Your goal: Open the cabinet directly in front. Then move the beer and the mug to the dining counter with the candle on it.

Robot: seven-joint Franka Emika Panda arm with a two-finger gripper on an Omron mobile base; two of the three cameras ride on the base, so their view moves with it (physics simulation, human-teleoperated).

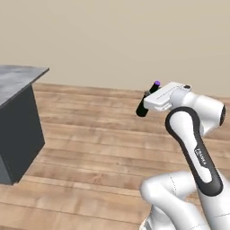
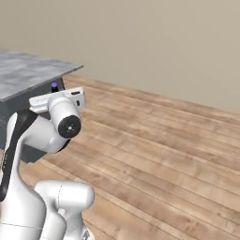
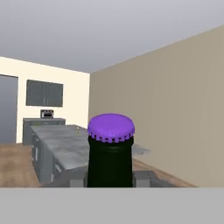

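Note:
The beer (image 1: 144, 105), a dark bottle with a purple cap, is held in the air over the wooden floor, with my gripper (image 1: 150, 99) shut on its body. It leans to the right at the top. In the hand view the beer (image 3: 110, 157) stands right in front of the camera between the fingertips (image 3: 145, 177). From the right base view just its cap (image 2: 54, 86) peeks over the hand. The dining counter (image 1: 20, 76), grey-veined on top with a dark grey base, stands to the left and stretches ahead of the hand (image 3: 65, 142). The mug is out of view, but a small thing, likely the candle, stands at the counter's far end.
Bare wooden floor (image 1: 99, 148) spreads between the arm and the beige wall (image 1: 117, 40). Far off in the hand view, dark grey wall cabinets (image 3: 43, 93) hang on a cream wall above a low dark unit (image 3: 43, 122).

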